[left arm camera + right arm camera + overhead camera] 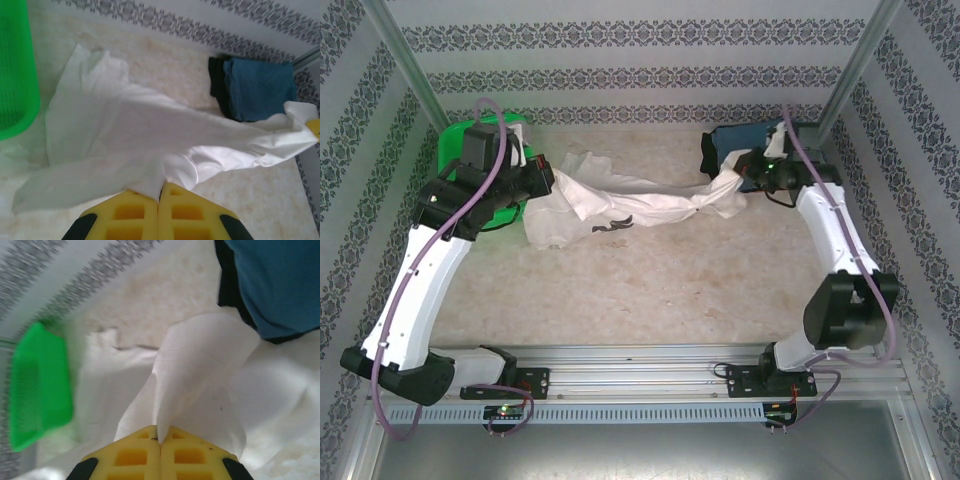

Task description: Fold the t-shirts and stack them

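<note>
Above the desk (650,290), holding white t-shirt (620,195) stretched between left jaws and right jaws, both clamped on its cloth; at far right, teal-blue t-shirt (260,87), apparently atop black t-shirt (216,82).

Right gripper (160,436), yellow ribbed fingers pressed together, pinches a raised fold of the white soft cloth t-shirt (200,370). Up and right of that white shirt, just beside it, a folded dark teal-blue cloth shirt (280,280) lies over a black cloth shirt (227,282). Left of the white shirt, blurred, sits a green plastic mesh basket (37,385), with mottled beige tabletop (160,295) beyond.
</note>
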`<state>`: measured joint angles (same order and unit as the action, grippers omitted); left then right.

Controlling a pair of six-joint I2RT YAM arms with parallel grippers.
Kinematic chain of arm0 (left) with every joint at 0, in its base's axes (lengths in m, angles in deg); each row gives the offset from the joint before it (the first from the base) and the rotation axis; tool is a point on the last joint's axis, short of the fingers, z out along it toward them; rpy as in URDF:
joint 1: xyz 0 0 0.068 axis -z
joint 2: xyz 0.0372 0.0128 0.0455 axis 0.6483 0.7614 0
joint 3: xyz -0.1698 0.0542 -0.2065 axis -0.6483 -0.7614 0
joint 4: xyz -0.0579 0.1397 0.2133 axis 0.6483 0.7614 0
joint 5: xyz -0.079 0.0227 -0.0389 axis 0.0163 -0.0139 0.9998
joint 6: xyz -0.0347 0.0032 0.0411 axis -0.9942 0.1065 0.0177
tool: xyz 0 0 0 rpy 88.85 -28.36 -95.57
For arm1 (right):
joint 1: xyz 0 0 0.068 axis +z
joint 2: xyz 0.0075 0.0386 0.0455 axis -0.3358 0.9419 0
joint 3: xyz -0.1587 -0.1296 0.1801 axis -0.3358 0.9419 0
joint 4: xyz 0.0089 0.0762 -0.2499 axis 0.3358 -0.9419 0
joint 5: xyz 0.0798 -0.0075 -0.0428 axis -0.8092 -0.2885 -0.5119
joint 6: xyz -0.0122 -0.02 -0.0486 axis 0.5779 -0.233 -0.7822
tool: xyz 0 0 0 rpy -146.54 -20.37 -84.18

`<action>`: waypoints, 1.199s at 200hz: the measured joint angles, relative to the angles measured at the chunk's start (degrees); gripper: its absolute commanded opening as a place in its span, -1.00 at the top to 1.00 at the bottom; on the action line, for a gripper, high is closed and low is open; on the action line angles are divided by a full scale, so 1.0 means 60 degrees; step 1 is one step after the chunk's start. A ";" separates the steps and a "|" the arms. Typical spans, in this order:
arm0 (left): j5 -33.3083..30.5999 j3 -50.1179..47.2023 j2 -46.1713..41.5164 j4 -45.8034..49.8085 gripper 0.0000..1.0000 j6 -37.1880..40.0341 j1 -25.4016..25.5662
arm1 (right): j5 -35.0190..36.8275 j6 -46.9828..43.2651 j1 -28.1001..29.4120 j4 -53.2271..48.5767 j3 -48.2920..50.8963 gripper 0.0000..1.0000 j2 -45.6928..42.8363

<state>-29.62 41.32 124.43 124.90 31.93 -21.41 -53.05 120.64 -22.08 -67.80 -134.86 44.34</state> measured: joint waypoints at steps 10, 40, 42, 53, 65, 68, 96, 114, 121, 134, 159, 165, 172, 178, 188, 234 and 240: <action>-0.0109 0.0073 -0.0076 -0.0164 1.00 0.0062 0.0000 | -0.0291 0.0087 -0.0142 -0.0146 -0.0200 1.00 -0.0237; -0.0437 0.0000 -0.0583 -0.0506 1.00 0.0171 0.0000 | -0.0874 0.0204 -0.0189 -0.1337 -0.0372 1.00 -0.1086; -0.0444 -0.0033 -0.0637 -0.0550 1.00 0.0178 -0.0004 | -0.0900 0.0208 -0.0193 -0.1432 -0.0368 1.00 -0.1158; -0.0470 -0.0331 -0.0994 -0.0845 1.00 0.0215 0.0000 | -0.0994 0.0200 -0.0189 -0.1905 -0.0339 1.00 -0.1519; -0.0470 -0.0790 -0.1417 -0.1140 1.00 0.0229 -0.0004 | -0.1089 0.0189 -0.0193 -0.2306 -0.0219 1.00 -0.1982; -0.0466 -0.0900 -0.1512 -0.1188 1.00 0.0226 -0.0004 | -0.1111 0.0175 -0.0197 -0.2408 -0.0189 1.00 -0.2091; -0.0463 -0.1869 -0.2044 -0.1537 1.00 0.0138 -0.0004 | -0.1191 -0.0044 -0.0197 -0.3209 0.0062 1.00 -0.2707; -0.0459 -0.2597 -0.2073 -0.1778 1.00 0.0004 -0.0004 | -0.1122 -0.0244 -0.0197 -0.3508 0.0470 1.00 -0.2659; -0.0463 -0.2973 -0.2076 -0.1916 1.00 -0.0076 -0.0004 | -0.1042 -0.0310 -0.0197 -0.3504 0.0747 1.00 -0.2586; -0.0466 -0.3781 -0.2127 -0.2193 1.00 -0.0284 -0.0004 | -0.0823 -0.0375 -0.0193 -0.3293 0.1446 1.00 -0.2532; -0.0466 -0.5278 -0.2401 -0.2510 1.00 -0.0823 -0.0004 | -0.0506 -0.0415 -0.0157 -0.3064 0.2433 1.00 -0.2291; -0.0463 -0.5515 -0.2452 -0.2550 1.00 -0.0951 -0.0004 | -0.0455 -0.0412 -0.0106 -0.2903 0.2597 0.98 -0.2193; -0.0437 -0.5697 -0.2473 -0.2605 1.00 -0.1053 -0.0011 | -0.0444 -0.0404 -0.0047 -0.2750 0.2725 0.95 -0.2044; -0.0372 -0.5799 -0.2452 -0.2667 1.00 -0.1126 -0.0025 | -0.0448 -0.0382 0.0011 -0.2656 0.2750 0.91 -0.1840; -0.0302 -0.5832 -0.2295 -0.2772 1.00 -0.1191 -0.0058 | -0.0481 -0.0339 0.0124 -0.2517 0.2641 0.66 -0.1311; -0.0484 -0.5818 -0.1031 -0.3107 1.00 -0.1206 -0.0357 | -0.0823 -0.0299 0.0787 -0.1588 0.1300 -0.11 0.1559; -0.0557 -0.5847 -0.0922 -0.3111 1.00 -0.1206 -0.0463 | -0.0889 -0.0262 0.0809 -0.1446 0.1257 -0.14 0.1708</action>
<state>-32.97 6.24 118.90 106.23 24.70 -24.18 -58.38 119.07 -17.23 -76.48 -127.32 54.59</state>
